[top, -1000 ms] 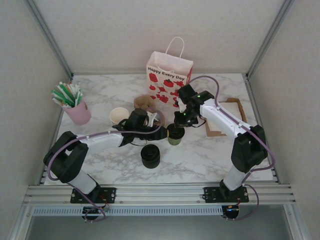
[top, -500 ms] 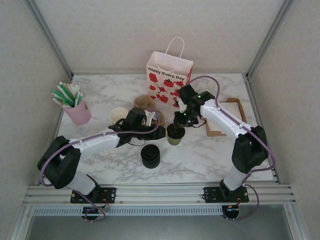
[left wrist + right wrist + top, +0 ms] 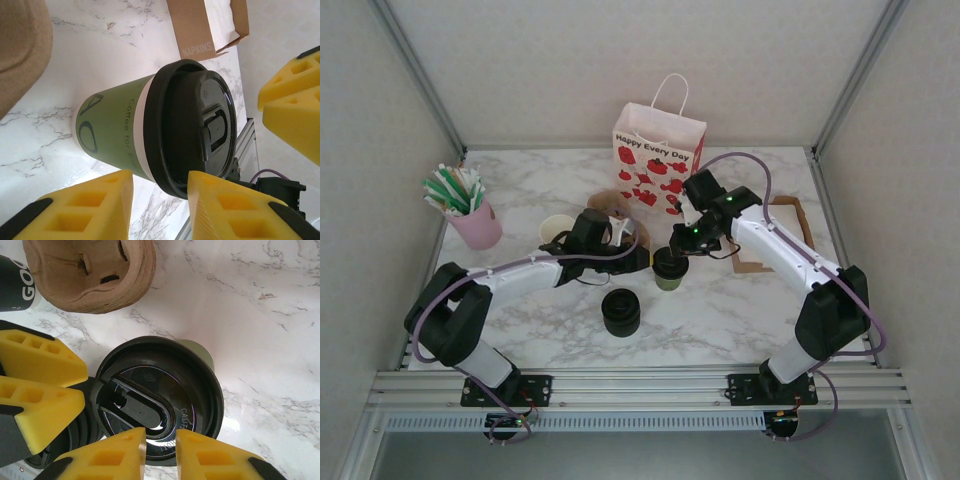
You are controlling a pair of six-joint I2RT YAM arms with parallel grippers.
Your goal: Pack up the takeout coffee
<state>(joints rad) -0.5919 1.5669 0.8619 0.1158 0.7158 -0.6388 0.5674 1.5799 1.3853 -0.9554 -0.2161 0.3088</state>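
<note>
Left gripper [image 3: 160, 185], spread, has advanced to flank takeout coffee [image 3: 115, 130]; right gripper [image 3: 160, 437], nearly clenched, hovers over lid [image 3: 160, 390], maybe touching. Grasp imminent.

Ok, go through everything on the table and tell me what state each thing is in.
takeout coffee: upright, black lid on, held by neither gripper.
left gripper: slightly open, empty, beside the coffee.
right gripper: nearly shut, empty, over the lid's edge.
gift bag: standing, top open.
stack of lids: upright, standing free.
pink cup: upright, full of straws.
</note>
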